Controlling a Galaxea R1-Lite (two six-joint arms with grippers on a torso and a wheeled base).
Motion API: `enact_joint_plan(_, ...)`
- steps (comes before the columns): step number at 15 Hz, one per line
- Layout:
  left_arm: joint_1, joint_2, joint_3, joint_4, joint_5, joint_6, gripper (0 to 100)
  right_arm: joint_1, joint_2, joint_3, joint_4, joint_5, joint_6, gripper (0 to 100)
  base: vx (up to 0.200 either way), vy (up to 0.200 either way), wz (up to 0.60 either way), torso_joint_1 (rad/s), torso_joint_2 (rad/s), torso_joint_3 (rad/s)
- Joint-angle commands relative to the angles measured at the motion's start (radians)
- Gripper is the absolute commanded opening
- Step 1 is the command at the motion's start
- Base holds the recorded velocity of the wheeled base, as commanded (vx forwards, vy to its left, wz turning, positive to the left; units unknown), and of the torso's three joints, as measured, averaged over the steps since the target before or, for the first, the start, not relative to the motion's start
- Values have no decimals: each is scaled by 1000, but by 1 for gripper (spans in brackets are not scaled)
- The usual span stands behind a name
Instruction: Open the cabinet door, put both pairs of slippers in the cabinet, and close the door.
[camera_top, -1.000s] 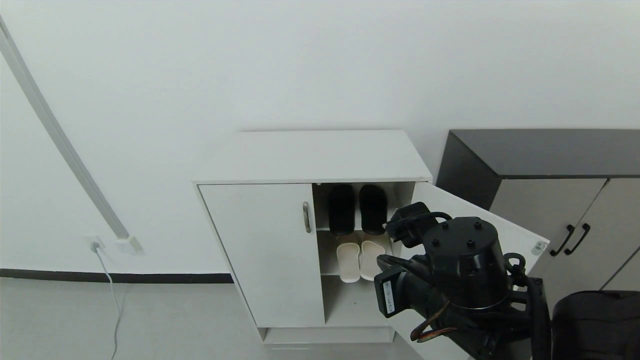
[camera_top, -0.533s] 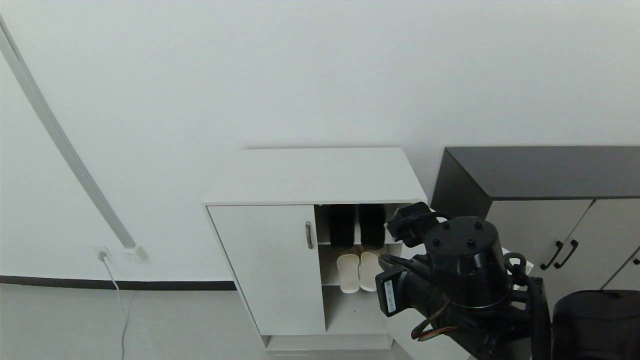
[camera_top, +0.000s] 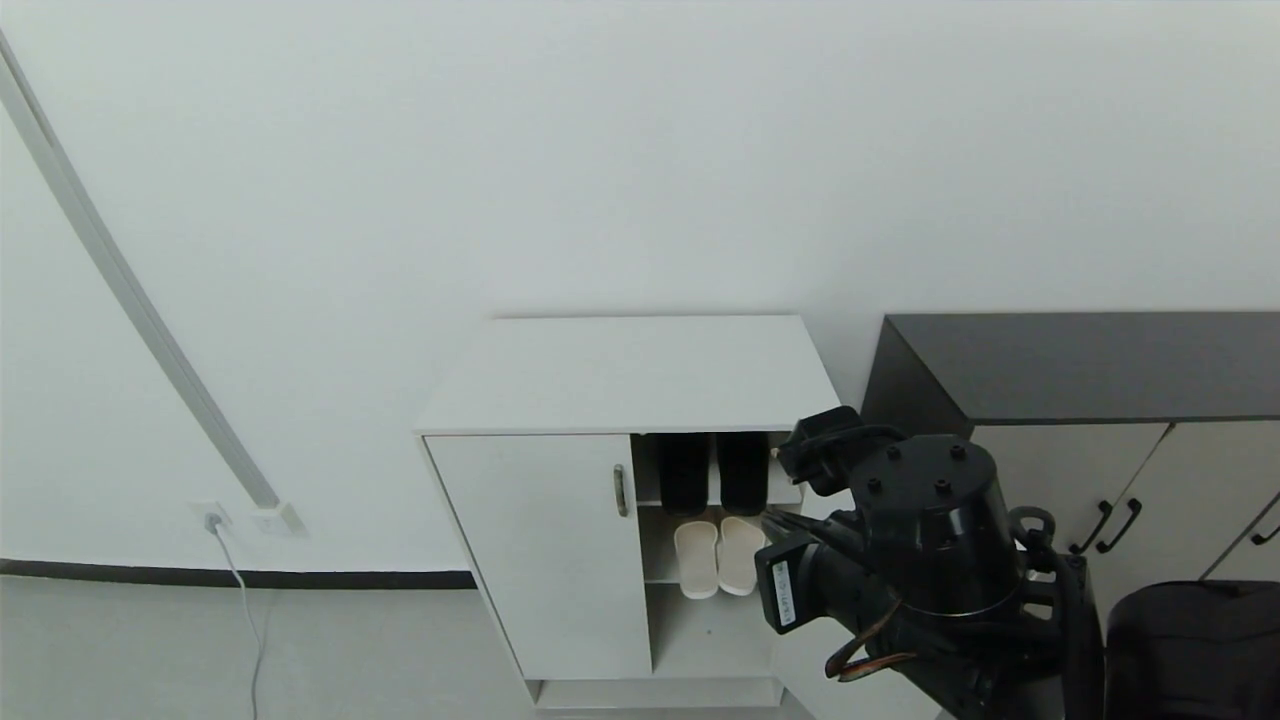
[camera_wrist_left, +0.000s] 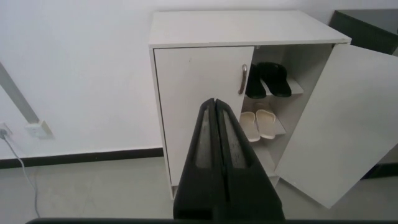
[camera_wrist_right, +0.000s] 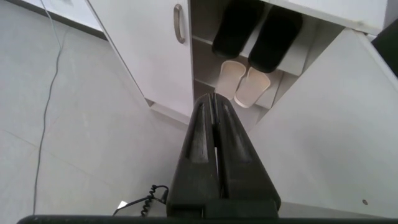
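Head view has both pairs of slippers already inside the white cabinet (camera_top: 630, 372). The black slippers (camera_top: 684, 472) sit side by side on the upper shelf, and the cream slippers (camera_top: 697, 558) sit on the shelf below them. The putting-in looks done, and the step in hand is closing the door.

The open right door (camera_wrist_left: 336, 118) stands swung well out from the cabinet front, hinged on the cabinet's right side, with its inner face turned toward the opening. The closed left door (camera_top: 540, 550) lies flush, its metal handle (camera_top: 620, 490) beside the gap.

The right gripper (camera_wrist_right: 212, 99) has its fingers pressed together with nothing between them. It hangs in front of the opening, with the door's inner face just beside it. The left gripper (camera_wrist_left: 215, 109) is likewise pinched together and holds nothing; it sits farther back, facing the closed door.

I judge that the next move needs one arm, probably the right, to get round the door's free edge to its outer face. From there it would push the panel through its arc until it meets the cabinet front. Both grippers must stay out of the narrowing gap.

The room on the door's outer side is bounded by the dark cabinet (camera_top: 1070, 365), which stands just beside the white one, so that approach looks tight. The grey floor (camera_top: 250, 650) stretches to the left and in front, offering more room. A cable (camera_top: 235, 610) hangs from the wall socket (camera_top: 212, 520), well apart from the cabinet.
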Motion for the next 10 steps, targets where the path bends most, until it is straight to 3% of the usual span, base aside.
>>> enact_joint_plan(1, 0, 0, 0, -1, 0, 0, 0, 0, 0, 4, -2, -1, -1, 0, 0, 0, 0, 0, 0, 0)
enact_joint_plan(10, 0, 0, 0, -1, 0, 0, 0, 0, -1, 34, -51, -1, -22, 0, 0, 0, 0, 0, 0, 0)
